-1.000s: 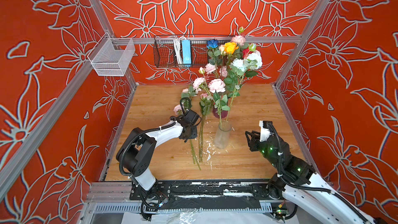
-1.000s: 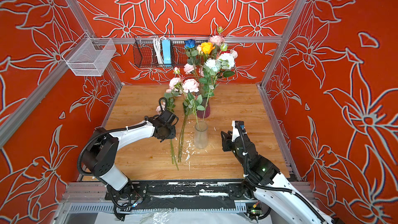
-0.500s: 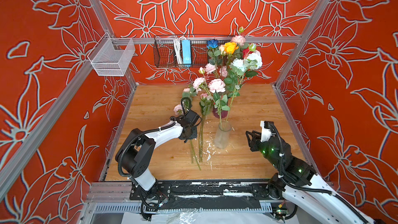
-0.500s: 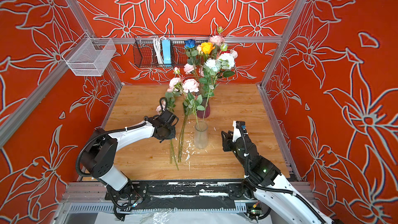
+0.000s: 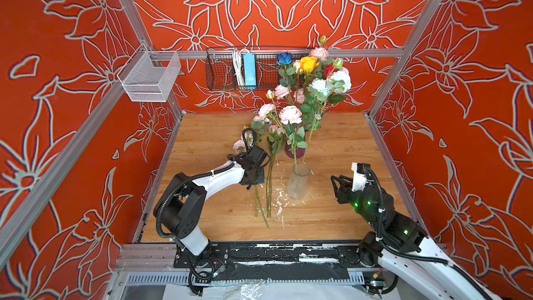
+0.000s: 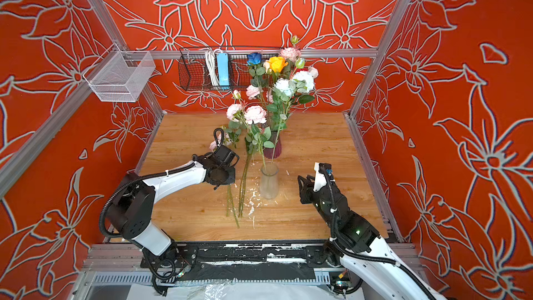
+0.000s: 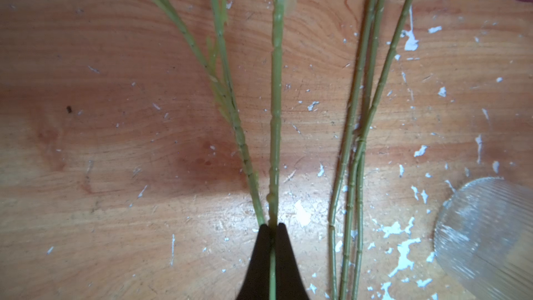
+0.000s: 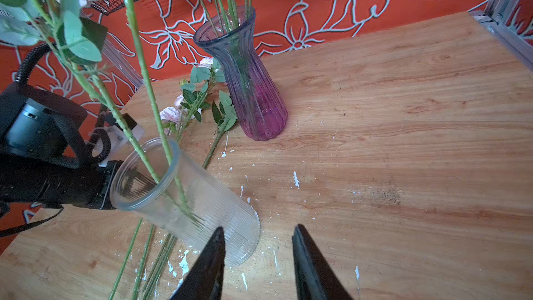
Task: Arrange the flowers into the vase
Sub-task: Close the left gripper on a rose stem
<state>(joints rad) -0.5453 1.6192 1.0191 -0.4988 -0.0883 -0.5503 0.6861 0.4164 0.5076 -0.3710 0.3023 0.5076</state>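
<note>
Several loose flowers [image 5: 268,186] lie on the wooden table, their pink blooms [image 5: 239,145] towards the back. My left gripper [image 7: 271,226] points down over them and is shut on one green stem [image 7: 276,111]; in both top views it sits left of the clear ribbed vase [image 5: 298,181]. That vase holds two pink flowers [image 5: 290,114]. Behind it a purple vase [image 5: 297,151] carries a bouquet [image 5: 320,82] of mixed colours. My right gripper [image 8: 256,232] is open and holds nothing, raised to the right of the clear vase.
A black wire basket with a blue power strip [image 5: 249,69] hangs on the back wall, and a white mesh basket [image 5: 150,79] on the left rail. White flecks [image 5: 278,202] dot the table near the stems. Aluminium rails [image 5: 388,163] edge the table.
My left gripper has closed onto the green stem. Neither arm has visibly moved otherwise.
</note>
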